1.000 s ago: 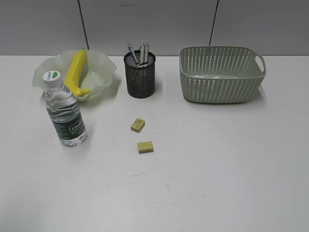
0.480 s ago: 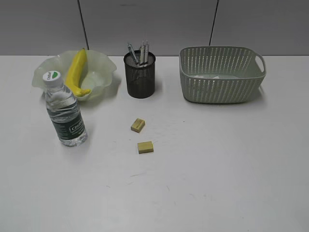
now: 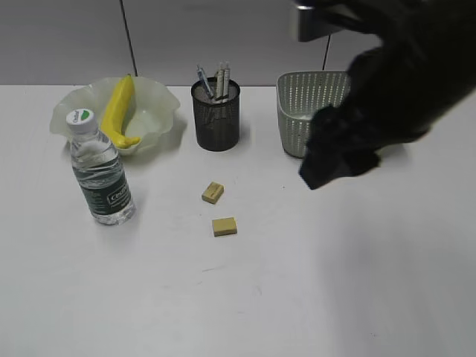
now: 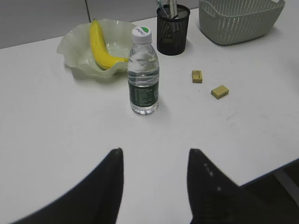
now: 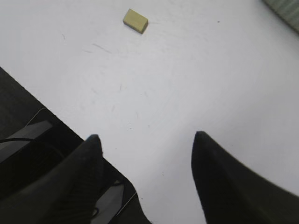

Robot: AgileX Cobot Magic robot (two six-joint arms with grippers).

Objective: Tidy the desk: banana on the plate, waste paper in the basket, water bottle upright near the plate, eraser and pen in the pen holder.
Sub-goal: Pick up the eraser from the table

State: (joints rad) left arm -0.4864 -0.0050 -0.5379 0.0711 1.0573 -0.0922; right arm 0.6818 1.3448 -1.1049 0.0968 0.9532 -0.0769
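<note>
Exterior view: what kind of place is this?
Likely a lab bench staged as an office desk: bare white desk, pen holder with pens, a perforated basket, plain grey panel wall behind.

The right arm [image 3: 387, 82] has swung into the exterior view from the upper right, a dark blurred mass. It now hides most of the basket [image 3: 297, 111] behind it. Its end effector [image 3: 331, 160] hangs above the counter [image 3: 297, 282], erasers off to its left.
</note>
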